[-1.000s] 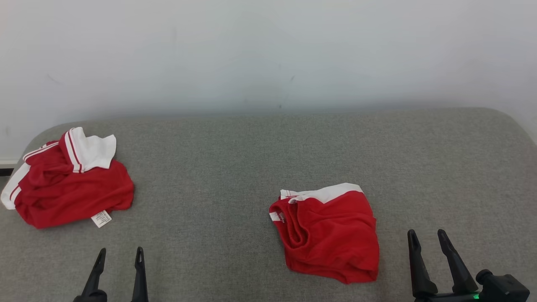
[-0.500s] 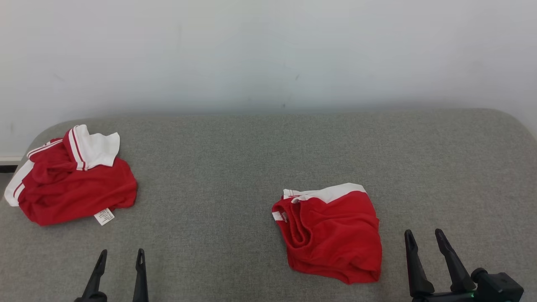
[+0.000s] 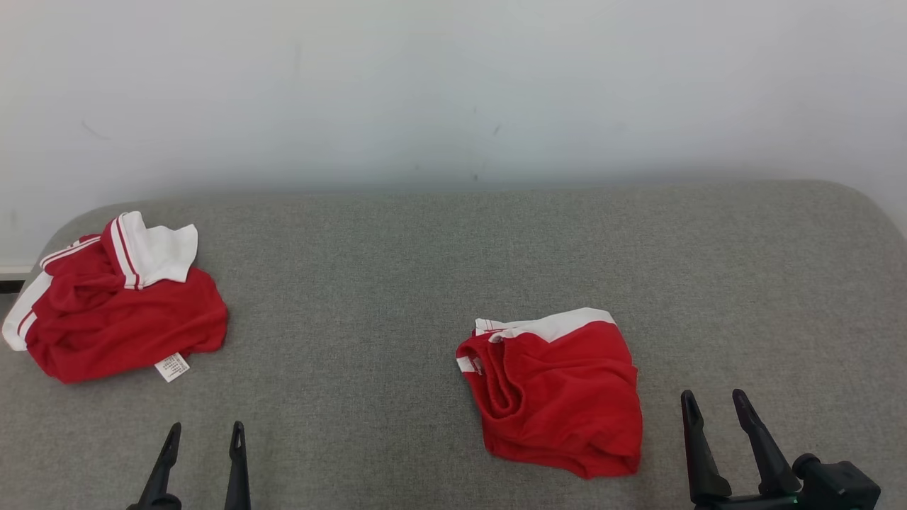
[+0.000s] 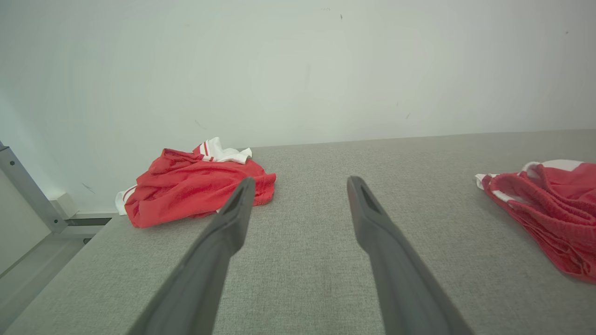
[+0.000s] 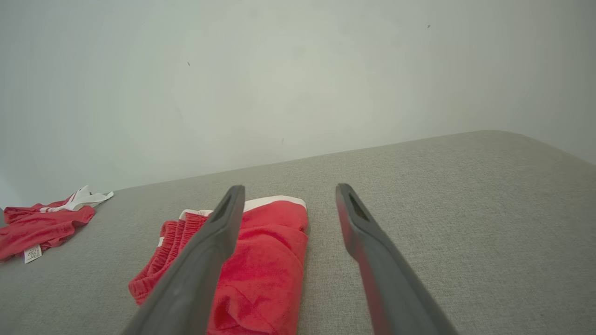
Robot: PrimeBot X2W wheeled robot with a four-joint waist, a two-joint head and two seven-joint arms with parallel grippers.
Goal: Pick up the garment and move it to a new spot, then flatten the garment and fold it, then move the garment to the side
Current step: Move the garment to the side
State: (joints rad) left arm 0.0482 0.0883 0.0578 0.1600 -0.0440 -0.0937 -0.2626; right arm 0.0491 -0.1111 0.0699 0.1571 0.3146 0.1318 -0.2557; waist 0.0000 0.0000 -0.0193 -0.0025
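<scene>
Head camera high, wrist cameras low, all toward the wall (image 3: 453, 85)

You're looking at a grey fabric-covered table (image 3: 397, 269) with rounded far corners. Two things lie on it, well apart. A crumpled red-and-white shirt (image 3: 120, 319) sits at the left edge, toward the far corner. Folded red shorts (image 3: 567, 397) with a white band lie right of middle, near the front edge.

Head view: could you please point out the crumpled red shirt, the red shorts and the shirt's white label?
crumpled red shirt (image 3: 127, 333), head view, on its red body fabric.
red shorts (image 3: 567, 397), head view, mid red panel.
white label (image 3: 172, 367), head view, on the tag's centre.
</scene>
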